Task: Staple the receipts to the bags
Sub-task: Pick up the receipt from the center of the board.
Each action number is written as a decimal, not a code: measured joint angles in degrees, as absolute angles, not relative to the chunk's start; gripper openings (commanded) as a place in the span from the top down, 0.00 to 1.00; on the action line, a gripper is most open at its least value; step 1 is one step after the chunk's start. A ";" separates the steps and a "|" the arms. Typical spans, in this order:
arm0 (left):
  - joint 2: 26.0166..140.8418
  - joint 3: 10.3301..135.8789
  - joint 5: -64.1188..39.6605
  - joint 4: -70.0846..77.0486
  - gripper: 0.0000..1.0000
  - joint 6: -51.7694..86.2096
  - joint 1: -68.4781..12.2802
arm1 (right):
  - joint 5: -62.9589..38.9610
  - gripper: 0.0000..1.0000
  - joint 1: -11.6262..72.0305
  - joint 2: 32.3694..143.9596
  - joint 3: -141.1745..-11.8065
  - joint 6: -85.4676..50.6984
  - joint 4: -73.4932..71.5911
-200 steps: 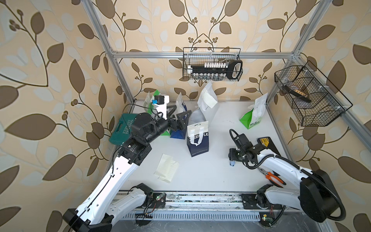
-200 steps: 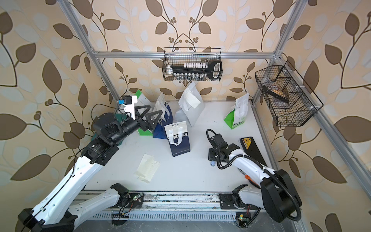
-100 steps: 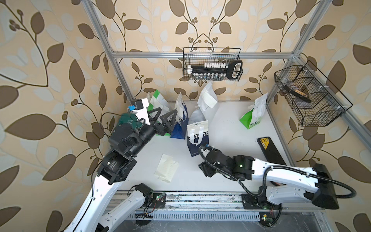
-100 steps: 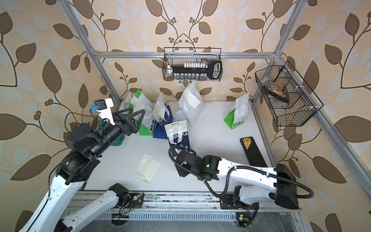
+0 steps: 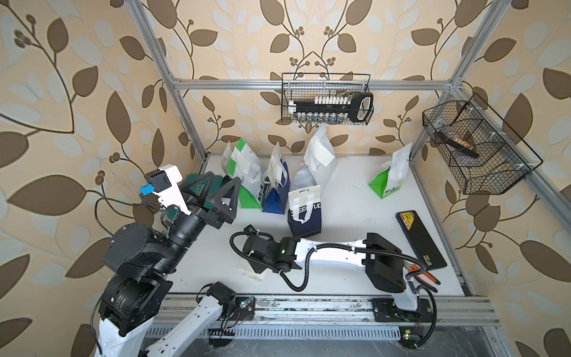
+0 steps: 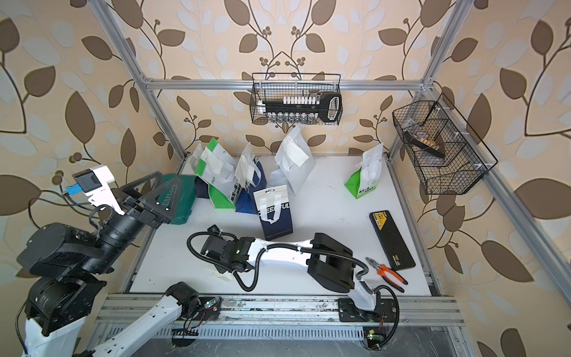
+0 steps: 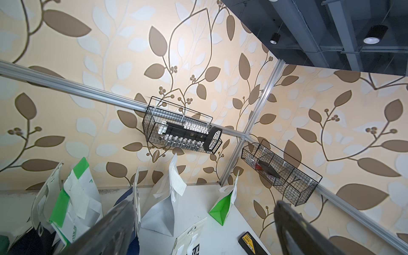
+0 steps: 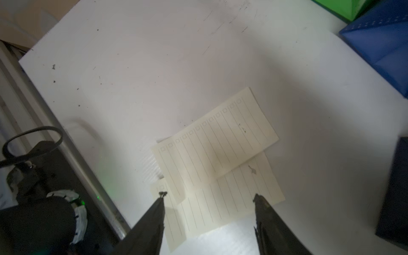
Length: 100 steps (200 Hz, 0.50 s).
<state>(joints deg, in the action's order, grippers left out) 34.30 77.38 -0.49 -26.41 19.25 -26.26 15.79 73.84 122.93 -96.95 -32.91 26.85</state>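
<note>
Right wrist view gives you the clearest look: the right pincer has its jaws apart and empty, the two dark tips straddling the lower of two loose receipts. Those cream, lined slips lie flat and overlapping on the white bench, near its front edge and left of centre. You cannot tell whether the tips touch the paper. In both top views the right arm reaches across the near side of the bench, and its wrist covers most of the slips, so only a corner shows.

Your left pincer is raised at the left side, above the teal case, jaws wide open and holding nothing.

The bags stand further back. A navy one is nearest the middle, a green-and-white one, a blue one and a plain white one are grouped at the far left and centre, and a second green-and-white one stands apart at the far right. Pale slips show against the upper parts of several of them.
</note>
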 measured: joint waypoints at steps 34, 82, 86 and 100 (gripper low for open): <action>33.71 77.38 -0.60 -27.44 0.01 18.55 -26.26 | 18.46 0.37 72.05 128.88 -101.41 -40.49 28.62; 33.19 77.38 -1.10 -28.23 0.01 18.04 -26.26 | 22.41 0.40 69.78 133.21 -105.06 -51.33 32.10; 33.15 77.38 -1.13 -28.29 0.01 18.00 -26.26 | 22.52 0.41 69.67 133.75 -105.71 -51.79 32.32; 33.06 77.38 -1.32 -28.51 0.01 17.98 -26.26 | 22.65 0.47 69.25 135.63 -107.79 -53.15 32.75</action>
